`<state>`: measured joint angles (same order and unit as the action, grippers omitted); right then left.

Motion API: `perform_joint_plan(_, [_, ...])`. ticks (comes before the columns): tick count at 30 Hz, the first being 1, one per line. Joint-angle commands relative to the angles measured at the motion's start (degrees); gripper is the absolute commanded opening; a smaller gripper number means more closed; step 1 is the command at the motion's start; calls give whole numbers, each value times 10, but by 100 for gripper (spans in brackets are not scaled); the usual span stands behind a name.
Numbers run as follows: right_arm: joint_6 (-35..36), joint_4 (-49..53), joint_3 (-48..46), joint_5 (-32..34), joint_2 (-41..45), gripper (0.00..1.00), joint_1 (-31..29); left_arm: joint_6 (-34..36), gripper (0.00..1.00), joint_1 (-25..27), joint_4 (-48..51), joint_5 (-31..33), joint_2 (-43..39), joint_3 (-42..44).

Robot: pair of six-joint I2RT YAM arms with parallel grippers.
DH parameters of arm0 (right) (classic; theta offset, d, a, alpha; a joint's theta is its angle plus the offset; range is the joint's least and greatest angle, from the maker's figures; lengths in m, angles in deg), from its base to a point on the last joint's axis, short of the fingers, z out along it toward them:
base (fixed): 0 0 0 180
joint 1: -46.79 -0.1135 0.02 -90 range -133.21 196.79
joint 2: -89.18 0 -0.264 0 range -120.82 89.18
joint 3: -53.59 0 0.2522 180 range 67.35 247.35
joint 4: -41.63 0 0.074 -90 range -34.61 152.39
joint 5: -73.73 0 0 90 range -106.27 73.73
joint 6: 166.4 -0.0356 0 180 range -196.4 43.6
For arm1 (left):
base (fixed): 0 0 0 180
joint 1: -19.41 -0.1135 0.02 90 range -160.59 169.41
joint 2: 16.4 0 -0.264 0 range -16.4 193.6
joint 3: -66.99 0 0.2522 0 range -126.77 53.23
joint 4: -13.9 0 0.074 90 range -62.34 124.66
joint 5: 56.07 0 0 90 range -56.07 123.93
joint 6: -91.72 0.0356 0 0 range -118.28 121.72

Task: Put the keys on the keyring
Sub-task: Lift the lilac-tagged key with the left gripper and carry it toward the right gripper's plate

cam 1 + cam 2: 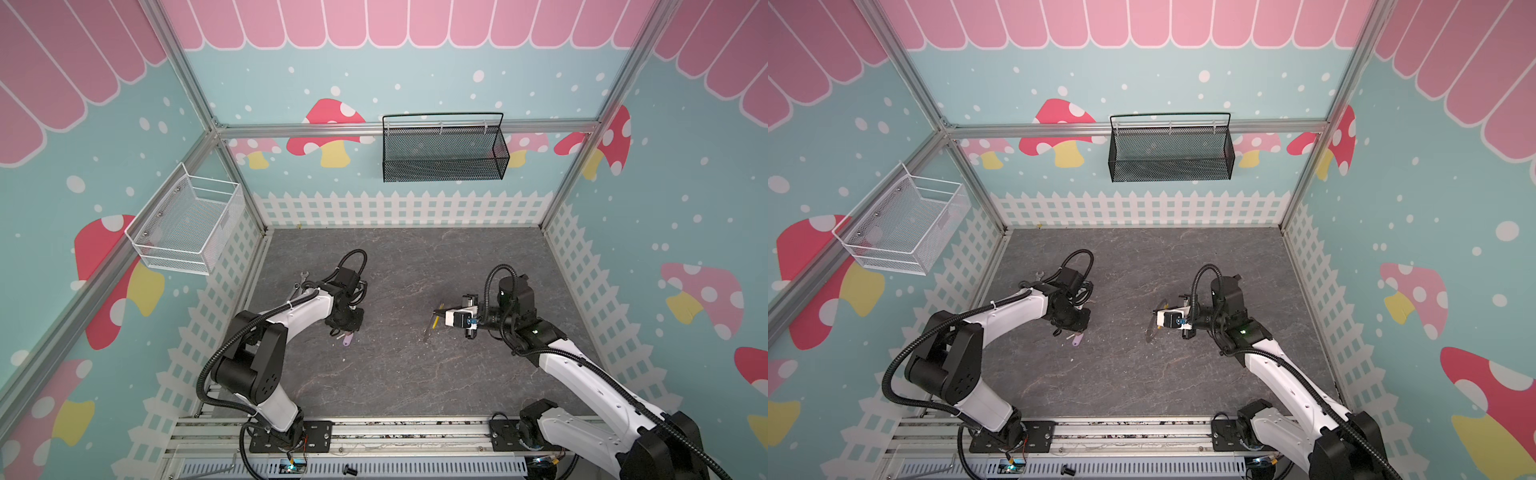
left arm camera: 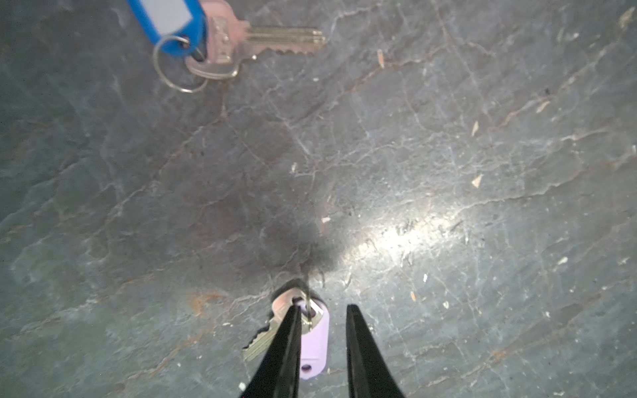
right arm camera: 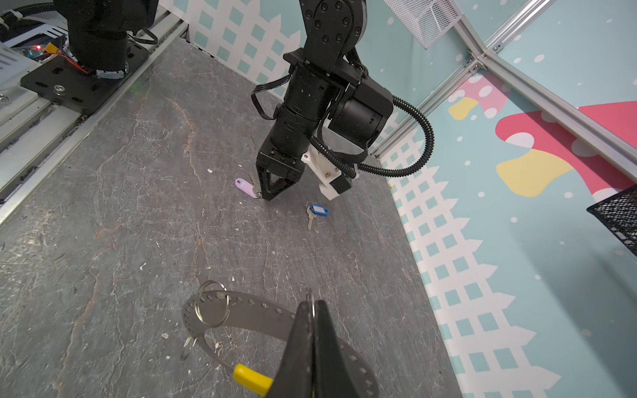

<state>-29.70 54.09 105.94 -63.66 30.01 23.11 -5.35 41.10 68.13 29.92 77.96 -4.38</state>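
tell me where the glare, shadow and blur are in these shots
Left wrist view: a glare patch on the tabletop, a dark shadow next to it, ahead of the open left claw; the lilac-tagged key looks soft. Right wrist view: the right claw and the keyring it grips are blurred up close, the far blue-tagged key sharper. Both top views: even light.

Two tagged keys lie flat on your table (image 2: 448, 155); the keyring (image 3: 251, 379) is held well apart from them.
The lilac-tagged key (image 2: 312, 339) and the blue-tagged key (image 2: 220, 41), both silver, lie near each other. The keyring, a thin hoop with a yellow segment, sits pinched in the right gripper (image 3: 312, 303).
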Motion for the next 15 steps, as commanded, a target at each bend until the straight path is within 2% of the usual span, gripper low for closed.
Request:
perform_joint_plan(1, [10, 6, 16, -17, -2, 0, -2, 8, 24, 6, 9, 24, 9, 3])
perform_joint_plan(6, [9, 7, 14, -16, 0, 0, -3, 4, 24, 8, 24, 56, 19, 0])
perform_joint_plan(15, [6, 6, 15, -20, -3, 0, -3, 6, 21, 15, 23, 57, 28, 0])
